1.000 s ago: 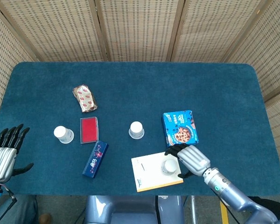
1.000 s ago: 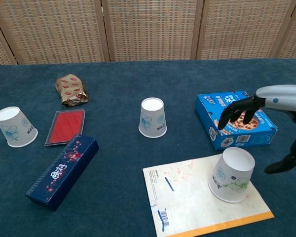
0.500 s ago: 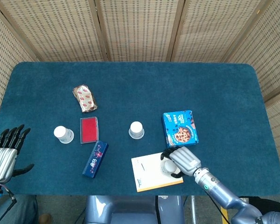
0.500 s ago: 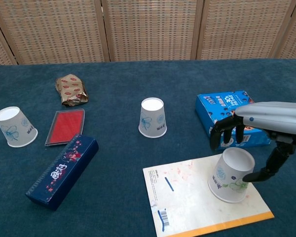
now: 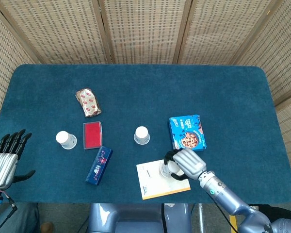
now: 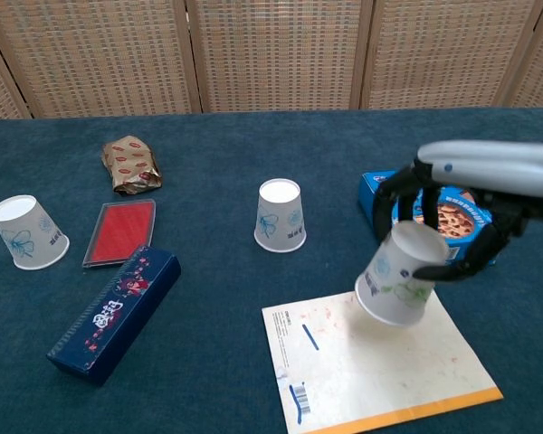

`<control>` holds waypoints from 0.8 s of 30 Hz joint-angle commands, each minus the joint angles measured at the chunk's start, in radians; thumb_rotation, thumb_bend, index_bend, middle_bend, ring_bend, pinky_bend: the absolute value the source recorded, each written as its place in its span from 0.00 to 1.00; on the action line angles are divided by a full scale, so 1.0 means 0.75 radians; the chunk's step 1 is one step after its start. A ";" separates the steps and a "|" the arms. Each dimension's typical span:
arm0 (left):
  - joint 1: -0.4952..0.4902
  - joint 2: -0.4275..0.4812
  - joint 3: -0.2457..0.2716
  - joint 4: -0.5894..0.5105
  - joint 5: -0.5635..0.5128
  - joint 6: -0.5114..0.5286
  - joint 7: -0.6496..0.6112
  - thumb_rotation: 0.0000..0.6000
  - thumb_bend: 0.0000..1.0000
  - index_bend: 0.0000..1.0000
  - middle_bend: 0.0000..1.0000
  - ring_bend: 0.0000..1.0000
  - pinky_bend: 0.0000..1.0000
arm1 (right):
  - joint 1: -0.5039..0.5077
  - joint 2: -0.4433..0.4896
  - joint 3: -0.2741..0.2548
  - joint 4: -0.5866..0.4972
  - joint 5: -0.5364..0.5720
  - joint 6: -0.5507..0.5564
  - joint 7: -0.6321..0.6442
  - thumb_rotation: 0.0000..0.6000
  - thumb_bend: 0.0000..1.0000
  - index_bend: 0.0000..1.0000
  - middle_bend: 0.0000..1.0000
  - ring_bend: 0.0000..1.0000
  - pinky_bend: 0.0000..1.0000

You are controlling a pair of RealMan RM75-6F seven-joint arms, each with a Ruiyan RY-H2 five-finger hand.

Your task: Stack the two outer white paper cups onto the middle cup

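My right hand [image 6: 452,221] [image 5: 186,163] grips an upside-down white paper cup [image 6: 397,274] [image 5: 167,168] and holds it tilted just above the notepad [image 6: 380,362] [image 5: 157,180]. The middle cup [image 6: 280,215] [image 5: 142,135] stands upside down at the table's centre, to the left of the held cup. The left outer cup [image 6: 28,232] [image 5: 66,140] stands upside down at the left. My left hand [image 5: 6,158] hangs open over the table's left front corner, far from every cup.
A blue cookie box [image 6: 434,217] [image 5: 187,132] lies behind my right hand. A red flat case [image 6: 120,232], a dark blue long box [image 6: 116,314] and a wrapped snack [image 6: 131,165] lie between the left and middle cups.
My right hand came down around the right cup, closed on it, lifted it off the notepad and carried it a little left, tilted. My left hand stayed put.
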 commanded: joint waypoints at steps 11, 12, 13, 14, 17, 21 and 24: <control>-0.042 0.000 -0.037 0.012 -0.114 -0.074 -0.007 1.00 0.00 0.00 0.00 0.00 0.00 | 0.295 -0.062 0.282 0.047 0.423 -0.058 -0.251 1.00 0.44 0.46 0.48 0.42 0.50; -0.045 -0.001 -0.040 0.015 -0.127 -0.081 -0.007 1.00 0.00 0.00 0.00 0.00 0.00 | 0.313 -0.086 0.286 0.071 0.450 -0.059 -0.264 1.00 0.44 0.46 0.48 0.42 0.50; -0.049 -0.002 -0.043 0.017 -0.138 -0.088 -0.007 1.00 0.00 0.00 0.00 0.00 0.00 | 0.332 -0.110 0.288 0.097 0.480 -0.064 -0.276 1.00 0.44 0.46 0.48 0.43 0.50; -0.052 -0.002 -0.045 0.018 -0.145 -0.093 -0.007 1.00 0.00 0.00 0.00 0.00 0.00 | 0.346 -0.128 0.288 0.115 0.502 -0.065 -0.287 1.00 0.44 0.46 0.48 0.43 0.50; -0.060 -0.002 -0.048 0.021 -0.161 -0.108 -0.010 1.00 0.00 0.00 0.00 0.00 0.00 | 0.377 -0.164 0.283 0.154 0.547 -0.071 -0.308 1.00 0.44 0.46 0.48 0.43 0.50; -0.073 0.001 -0.055 0.029 -0.196 -0.136 -0.017 1.00 0.00 0.00 0.00 0.00 0.00 | 0.432 -0.236 0.284 0.241 0.613 -0.083 -0.324 1.00 0.44 0.46 0.48 0.43 0.50; -0.081 0.003 -0.063 0.032 -0.220 -0.148 -0.026 1.00 0.00 0.00 0.00 0.00 0.00 | 0.463 -0.262 0.291 0.277 0.654 -0.087 -0.330 1.00 0.44 0.46 0.48 0.43 0.50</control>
